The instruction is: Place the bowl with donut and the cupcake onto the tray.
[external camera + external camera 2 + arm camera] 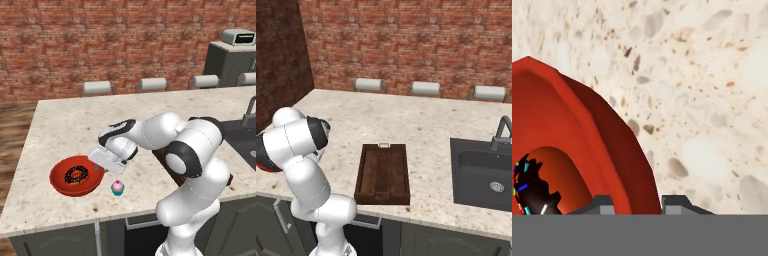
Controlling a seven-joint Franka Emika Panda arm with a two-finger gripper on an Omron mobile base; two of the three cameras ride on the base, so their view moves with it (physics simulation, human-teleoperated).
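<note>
Speckled stone counter carries everything you need, so take the bowl as your landmark. Your tray, the dark wooden one, sits well apart from the bowl, on the far side of the arm and near the counter's front edge, between the bowl and the sink. The red bowl rests flat by that same front edge with the donut lying in its middle. Your gripper has its fingers clamped on the bowl's rim at the side facing the tray, one tip inside the wall and one outside.

That is a one-sided pinch on a wide, shallow dish. I'd expect the free side to sag once you lift, and a tilt could slide the donut out or let the rim slip from the fingers.

The cupcake stands just beside the bowl, toward the tray and the front edge. Drag the bowl low toward the tray and you may knock it over or off the counter.
</note>
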